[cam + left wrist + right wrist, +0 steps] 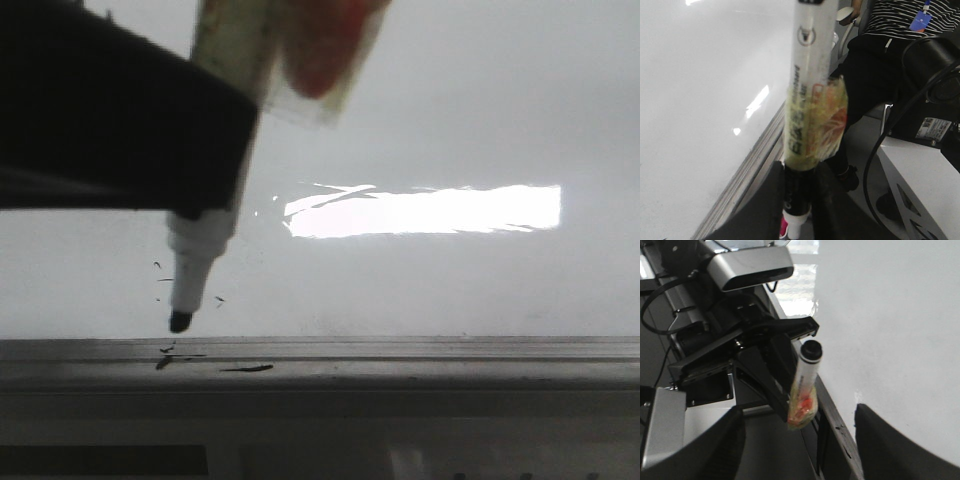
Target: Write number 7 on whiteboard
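A white marker [200, 262] wrapped in yellowish tape points down in front of the whiteboard [450, 110]. Its black tip [180, 321] hangs just above the grey ledge [420, 362]. My left gripper [799, 202] is shut on the marker's [810, 80] dark lower barrel. Only small black flecks [160, 272] show on the board and a few dashes on the ledge; the number 7 is not in view. My right gripper [797, 450] stands open beside the board [890, 315], nothing between its fingers, and looks at the marker [807, 372] from behind.
A bright rectangular glare [420, 210] lies across the board's middle. Beside the board sits a person in a striped shirt [900, 20], with a black cable [875, 165] and a white cabinet [920, 175]. A silver camera [750, 265] sits above the left arm.
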### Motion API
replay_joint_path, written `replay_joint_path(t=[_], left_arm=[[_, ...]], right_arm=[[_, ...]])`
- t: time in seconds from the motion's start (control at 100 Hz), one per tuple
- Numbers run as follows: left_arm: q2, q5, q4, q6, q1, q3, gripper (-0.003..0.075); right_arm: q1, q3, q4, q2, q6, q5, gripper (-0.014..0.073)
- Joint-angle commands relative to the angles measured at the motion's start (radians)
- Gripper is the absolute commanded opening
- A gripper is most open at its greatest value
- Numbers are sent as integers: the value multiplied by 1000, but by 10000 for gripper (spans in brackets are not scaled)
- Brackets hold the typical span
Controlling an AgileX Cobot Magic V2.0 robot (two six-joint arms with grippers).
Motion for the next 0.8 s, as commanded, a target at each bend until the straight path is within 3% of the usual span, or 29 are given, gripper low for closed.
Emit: replay_joint_path(t=[0.0, 0.42, 0.79], left_arm=[[-9, -77, -12, 3, -20, -26, -5], [-9, -77, -12, 3, -93, -26, -5], [-9, -38, -12, 3, -93, -26, -5]], right_arm=[[37, -34, 75, 36, -63, -20, 426], [149, -34, 283, 166, -276, -15, 426], [286, -38, 361, 296, -289, -125, 426]])
